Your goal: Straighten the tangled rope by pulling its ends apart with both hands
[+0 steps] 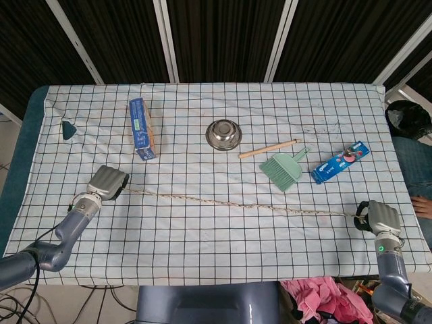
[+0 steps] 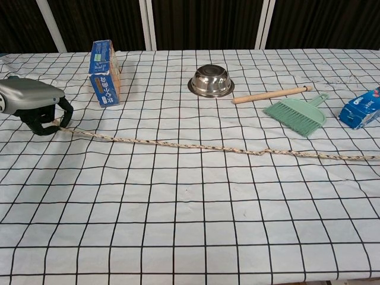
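A thin pale braided rope stretches almost straight across the checked tablecloth, with a small kink right of the middle. My left hand grips the rope's left end near the table's left side. My right hand holds the right end by the front right corner; the chest view cuts this hand off, and the rope runs out of its right edge.
Behind the rope stand a blue box, a steel bowl, a wooden stick, a green dustpan brush and a blue cookie packet. A small green triangle lies far left. The table's front edge is close.
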### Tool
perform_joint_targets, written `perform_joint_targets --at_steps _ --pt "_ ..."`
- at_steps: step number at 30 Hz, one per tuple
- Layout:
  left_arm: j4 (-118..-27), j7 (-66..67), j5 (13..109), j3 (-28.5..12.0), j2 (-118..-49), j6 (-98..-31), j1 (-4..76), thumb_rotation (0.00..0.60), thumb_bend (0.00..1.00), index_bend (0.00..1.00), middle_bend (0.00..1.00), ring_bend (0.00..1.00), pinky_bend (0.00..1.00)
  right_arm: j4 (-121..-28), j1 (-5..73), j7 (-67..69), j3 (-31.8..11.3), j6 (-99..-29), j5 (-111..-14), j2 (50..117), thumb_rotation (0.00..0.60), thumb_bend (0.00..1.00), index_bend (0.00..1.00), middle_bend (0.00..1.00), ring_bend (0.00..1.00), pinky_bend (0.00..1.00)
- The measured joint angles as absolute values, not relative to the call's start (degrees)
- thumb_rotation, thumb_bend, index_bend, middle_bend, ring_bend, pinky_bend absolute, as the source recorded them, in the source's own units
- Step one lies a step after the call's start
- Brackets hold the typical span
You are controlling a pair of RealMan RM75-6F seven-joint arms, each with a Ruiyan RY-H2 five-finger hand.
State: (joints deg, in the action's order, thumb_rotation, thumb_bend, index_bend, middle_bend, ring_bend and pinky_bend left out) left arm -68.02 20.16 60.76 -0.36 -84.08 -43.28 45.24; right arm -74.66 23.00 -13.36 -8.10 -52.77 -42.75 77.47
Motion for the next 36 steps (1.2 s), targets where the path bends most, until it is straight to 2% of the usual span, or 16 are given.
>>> perform_joint_targets --at_steps 2,4,9,15,19,22,25,27,29,31,33,36 --pt "-67.8 20.4 60.5 -0.4 -84.1 -42.8 45.2 0.6 0.43 0.41 0.95 0.87 0.77 -74.3 23.1 -13.8 -8.0 -52.4 -42.6 77.6 0.6 0.39 0.51 1.0 1.0 1.0" --pt "-67.8 20.7 60.1 -0.4 -84.0 -42.2 45.2 0.6 0.35 0.33 0.94 0.87 0.77 -74.1 23.1 -14.1 -7.8 -52.3 -42.9 77.6 0.6 0.33 0.45 1.0 1.0 1.0" --pt "-69.4 21.5 58.7 -0.5 -82.6 -40.5 45.5 0.6 0.17 0.23 0.92 0.86 0.76 -74.2 23.2 -15.4 -7.3 -52.0 -43.1 77.2 0.6 0.19 0.29 1.0 1.0 1.0" --pt "-71.9 24.5 56.6 -0.4 -80.6 -40.1 46.1 0.6 0.1 0.16 0.9 0.84 0.75 -76.6 23.5 -16.6 -7.1 -51.5 -42.6 75.5 0.6 0.1 0.15 1.0 1.0 1.0" --pt "-74.3 25.5 55.1 -1.1 -78.7 -41.5 46.2 0.6 0.09 0.15 0.84 0.79 0.73 -79.8 23.5 -16.4 -7.7 -51.8 -42.3 72.8 0.6 0.09 0.08 0.98 1.0 1.0" --pt "-76.9 25.7 54.9 -1.8 -76.7 -43.5 46.0 0.6 0.09 0.13 0.69 0.65 0.64 -83.3 23.2 -16.0 -8.7 -53.0 -42.2 69.8 0.6 0.09 0.04 0.83 0.96 0.94" --pt "-80.8 25.8 55.3 -2.6 -74.1 -46.6 45.5 0.6 0.09 0.12 0.52 0.46 0.47 -87.8 22.5 -14.4 -10.4 -56.2 -42.9 66.1 0.6 0.11 0.0 0.55 0.74 0.63" --pt "-83.6 25.9 55.8 -2.9 -72.4 -49.0 44.9 0.6 0.09 0.11 0.41 0.34 0.37 -90.1 21.7 -12.4 -11.7 -59.2 -44.2 64.5 0.6 0.11 0.0 0.32 0.51 0.35" --pt "-87.2 26.2 56.4 -3.2 -70.4 -52.3 43.8 0.6 0.09 0.11 0.32 0.23 0.29 -92.2 20.7 -9.2 -12.9 -63.0 -47.2 63.1 0.6 0.11 0.0 0.22 0.41 0.28" --pt "-91.0 26.9 57.3 -3.1 -68.5 -56.4 42.2 0.6 0.07 0.1 0.24 0.13 0.21 -93.1 19.8 -6.6 -13.2 -66.0 -52.0 62.1 0.6 0.11 0.0 0.15 0.34 0.26" --pt "-94.2 27.6 58.5 -2.6 -67.0 -60.5 40.2 0.6 0.07 0.1 0.19 0.09 0.16 -93.4 19.0 -5.8 -12.8 -67.9 -57.1 61.5 0.6 0.11 0.0 0.1 0.31 0.24" --pt "-98.4 28.3 61.1 -1.2 -65.1 -67.8 36.1 0.6 0.07 0.1 0.16 0.05 0.09 -94.0 17.5 -6.4 -11.3 -71.8 -66.2 60.7 0.6 0.11 0.0 0.09 0.3 0.24"
